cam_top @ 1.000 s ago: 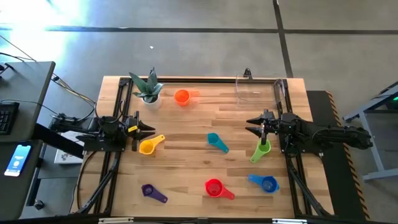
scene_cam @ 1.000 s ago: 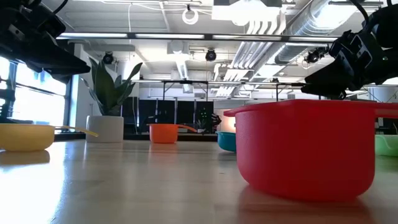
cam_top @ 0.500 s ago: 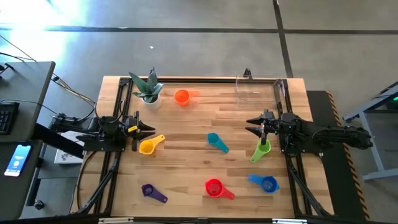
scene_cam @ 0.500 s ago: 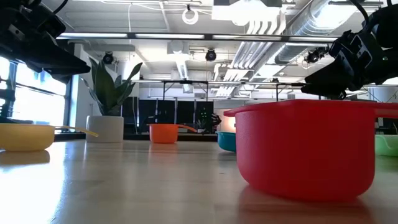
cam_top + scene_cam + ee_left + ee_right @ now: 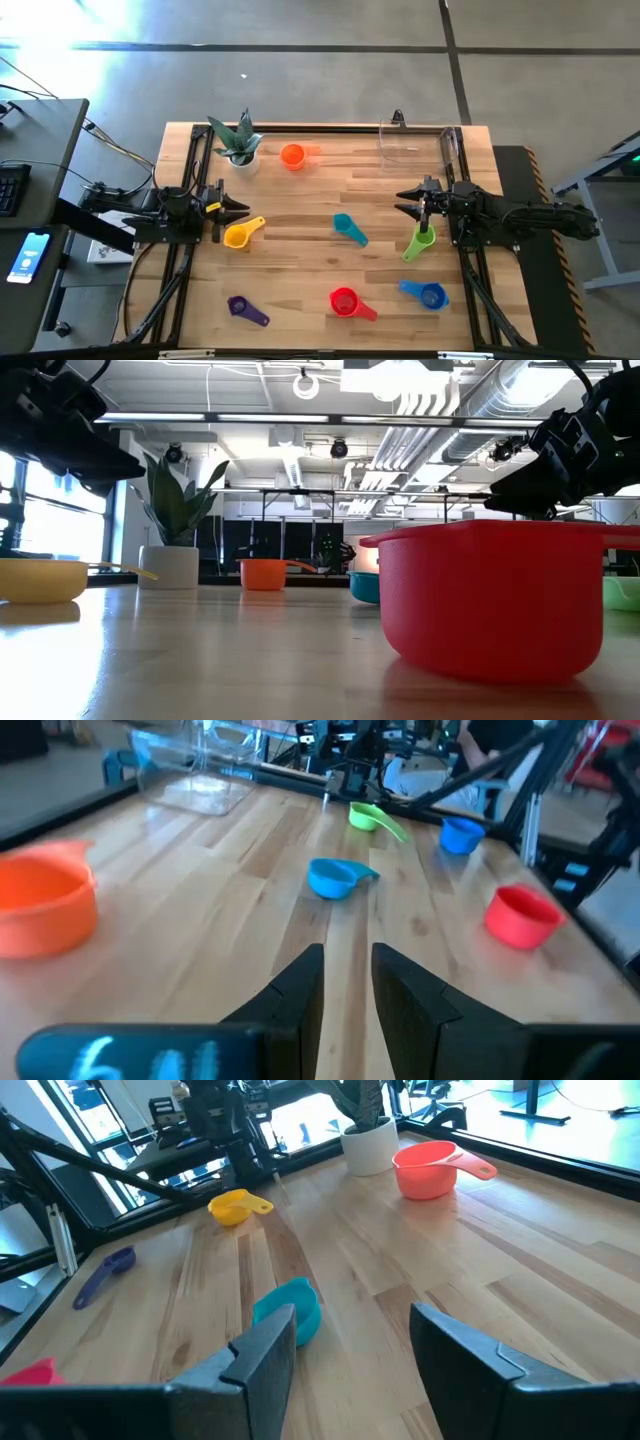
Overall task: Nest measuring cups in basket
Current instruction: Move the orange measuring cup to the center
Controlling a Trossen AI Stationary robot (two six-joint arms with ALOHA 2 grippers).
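Seven measuring cups lie apart on the wooden table, each resting on its base: orange (image 5: 292, 155), yellow (image 5: 238, 235), teal (image 5: 347, 227), green (image 5: 419, 243), red (image 5: 344, 301), blue (image 5: 428, 294) and purple (image 5: 243, 308). The clear basket (image 5: 415, 146) stands at the far right corner with nothing in it. My left gripper (image 5: 241, 208) hovers at the left side just beyond the yellow cup, open by a narrow gap (image 5: 348, 952). My right gripper (image 5: 402, 202) hovers at the right side beyond the green cup, open about halfway. Neither touches anything.
A white-potted green plant (image 5: 238, 146) stands at the far left, beside the orange cup. Black rails run along the table's left and right sides under the arms. Bare wood lies in the middle, around the teal cup. The red cup (image 5: 490, 600) fills the near foreground of the low view.
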